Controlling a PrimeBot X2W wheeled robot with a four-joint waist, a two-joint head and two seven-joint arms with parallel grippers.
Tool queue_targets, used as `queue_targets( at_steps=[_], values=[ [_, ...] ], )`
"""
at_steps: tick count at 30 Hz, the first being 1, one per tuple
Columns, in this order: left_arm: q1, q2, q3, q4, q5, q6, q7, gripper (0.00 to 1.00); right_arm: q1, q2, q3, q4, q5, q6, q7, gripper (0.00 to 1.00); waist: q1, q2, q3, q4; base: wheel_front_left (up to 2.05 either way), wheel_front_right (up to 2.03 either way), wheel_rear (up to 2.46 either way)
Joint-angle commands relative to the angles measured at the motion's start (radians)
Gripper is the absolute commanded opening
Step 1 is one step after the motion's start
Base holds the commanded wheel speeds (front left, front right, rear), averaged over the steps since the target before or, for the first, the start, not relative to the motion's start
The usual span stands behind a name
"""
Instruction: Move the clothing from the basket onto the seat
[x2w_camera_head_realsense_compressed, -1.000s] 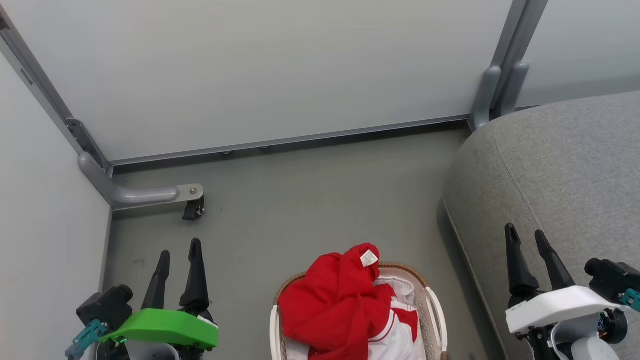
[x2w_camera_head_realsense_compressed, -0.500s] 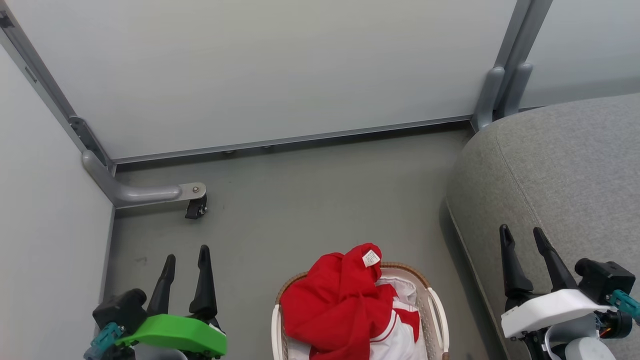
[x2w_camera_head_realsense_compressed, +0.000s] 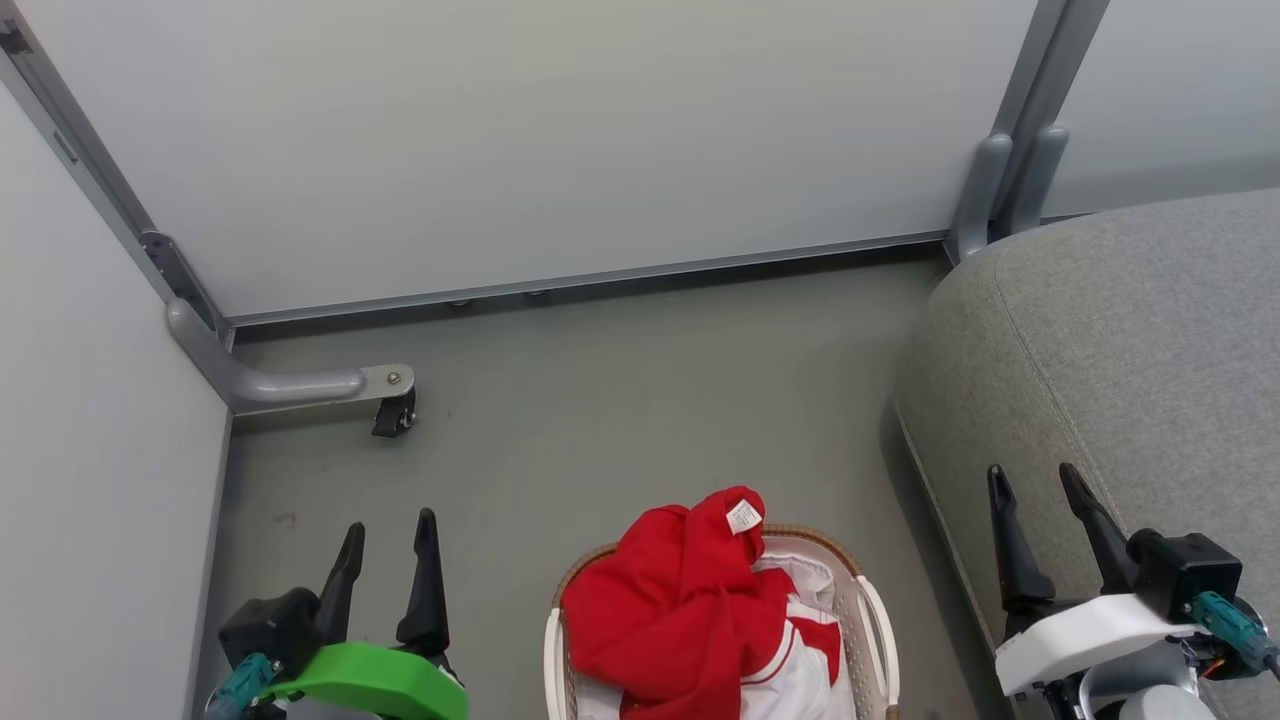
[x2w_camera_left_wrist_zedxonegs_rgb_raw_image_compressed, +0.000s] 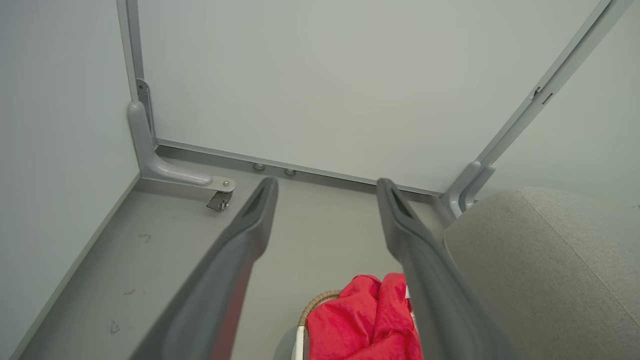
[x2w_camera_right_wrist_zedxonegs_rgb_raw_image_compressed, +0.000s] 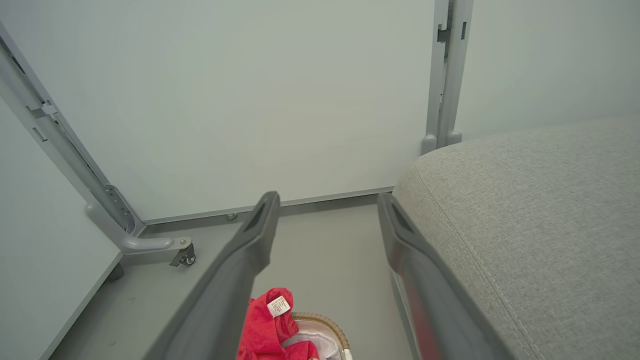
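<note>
Both pincers have sunk toward the bottom edge of the head view since the earlier frames. The left one has also drifted toward the basket, and the right one has slid a little to the left.

At far left, a pale partition panel (x2w_camera_head_realsense_compressed: 90, 420) meets the grey floor (x2w_camera_head_realsense_compressed: 600, 400). A grey bracket foot with a small black caster (x2w_camera_head_realsense_compressed: 393, 415) stands at the corner.

Below it, the left pincer (x2w_camera_head_realsense_compressed: 391, 522) rises from its green cover (x2w_camera_head_realsense_compressed: 380, 675). Its two dark fingers are spread apart with nothing between them, and it hangs over bare floor, well apart from the basket. In the left wrist view the same pincer (x2w_camera_left_wrist_zedxonegs_rgb_raw_image_compressed: 326, 181) has its fingers wide, framing the floor and the back panel, with red fabric low between them.

At the bottom centre stands the basket (x2w_camera_head_realsense_compressed: 886, 640), white with a brown woven rim. The clothing (x2w_camera_head_realsense_compressed: 670, 600) is heaped inside it, a red bundle mounding above the rim, with white panels and red trim beneath on the right side. A small white tag (x2w_camera_head_realsense_compressed: 742, 516) sits at the top of the heap.

Further right, the right pincer (x2w_camera_head_realsense_compressed: 1031, 470) stands above its white cover (x2w_camera_head_realsense_compressed: 1080, 635), fingers parted and holding nothing, over the near edge of the seat. In the right wrist view this pincer (x2w_camera_right_wrist_zedxonegs_rgb_raw_image_compressed: 328, 195) is likewise spread.

The seat (x2w_camera_head_realsense_compressed: 1130, 330), grey and rounded, fills the right side just beside the basket, with bare upholstery.
</note>
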Motion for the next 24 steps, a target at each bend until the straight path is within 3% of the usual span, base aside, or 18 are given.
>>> queue_targets(
  at_steps=[1,24],
  values=[
    [0.003,0.006,-0.004,0.002,0.019,0.002,-0.009,1.0,0.005,-0.006,0.0,0.0,-0.026,0.0,-0.011,1.0,-0.0001,-0.0001,0.0,0.0,0.0,0.0,0.0],
    [0.02,0.007,-0.051,0.052,0.125,0.011,-0.043,1.0,0.029,-0.008,0.004,0.011,-0.177,0.0,-0.046,1.0,-0.0001,-0.0001,-0.011,0.009,0.0,0.0,0.0]
  ],
)
